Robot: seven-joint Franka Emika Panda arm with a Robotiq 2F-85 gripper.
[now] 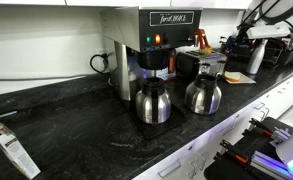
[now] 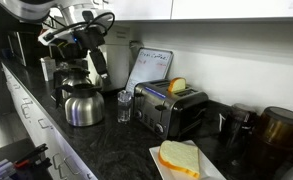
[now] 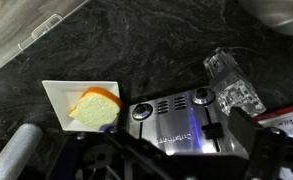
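The black counter (image 1: 76, 110) runs long and flat, so everything can stand on it. At its far side stands the big coffee machine (image 1: 156, 40). Two shiny pots (image 1: 153, 103) (image 1: 203, 95) sit upright just in front of it, most likely so nothing spills.

The silver toaster (image 3: 176, 120) stands with its slots facing up. That lets a piece of bread (image 2: 177, 86) stand in one slot and poke out at the top. In the wrist view, a white plate (image 3: 58, 100) lies flat just left of the toaster. It holds another slice (image 3: 94, 108) and keeps it off the counter. A small clear thing (image 3: 231, 85) sits right of the toaster; what it is cannot be told.

The gripper (image 3: 146, 160) hangs above the toaster, apart from it. Its jaws are wide apart and hold nothing.
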